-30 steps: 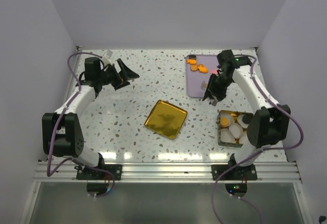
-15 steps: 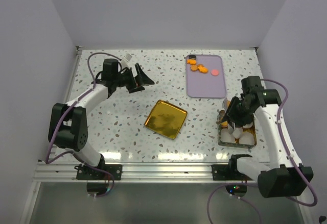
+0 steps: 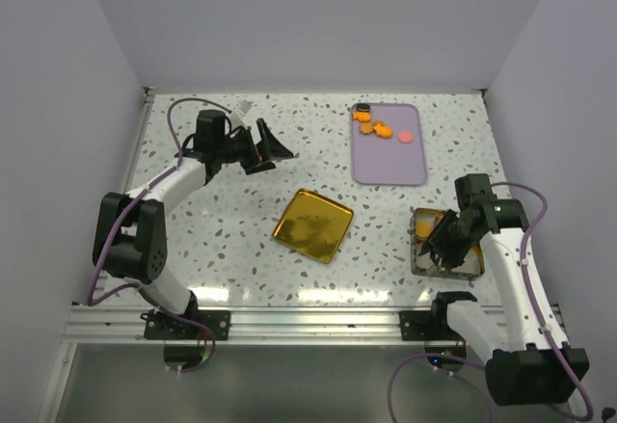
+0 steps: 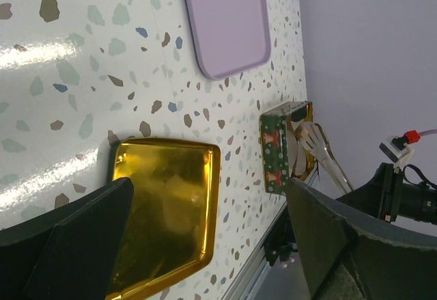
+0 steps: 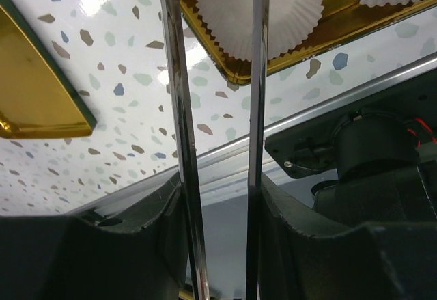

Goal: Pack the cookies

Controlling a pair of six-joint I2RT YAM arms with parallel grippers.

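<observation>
The cookies (image 3: 371, 126) lie on the purple tray (image 3: 390, 163) at the back right: several orange discs, a black one (image 3: 363, 108) and a pink one (image 3: 406, 137). My right gripper (image 3: 445, 242) is low over the open tin (image 3: 420, 250) and is shut on metal tongs (image 5: 256, 74). The tong blades reach over a white paper cup (image 5: 249, 6) in the tin (image 5: 273, 67); their slotted tips are at the tin's opening. My left gripper (image 3: 275, 148) is open and empty above the table at the back left, far from the cookies.
The square gold lid (image 3: 312, 224) lies in the middle of the table, also in the left wrist view (image 4: 164, 204) and the right wrist view (image 5: 34, 95). The tin (image 4: 276, 146) sits close to the front rail (image 3: 318, 325).
My right arm has swung with the tongs from the purple tray forward to the tin and lowered over it. My left arm reached a little toward the centre, then held still.
</observation>
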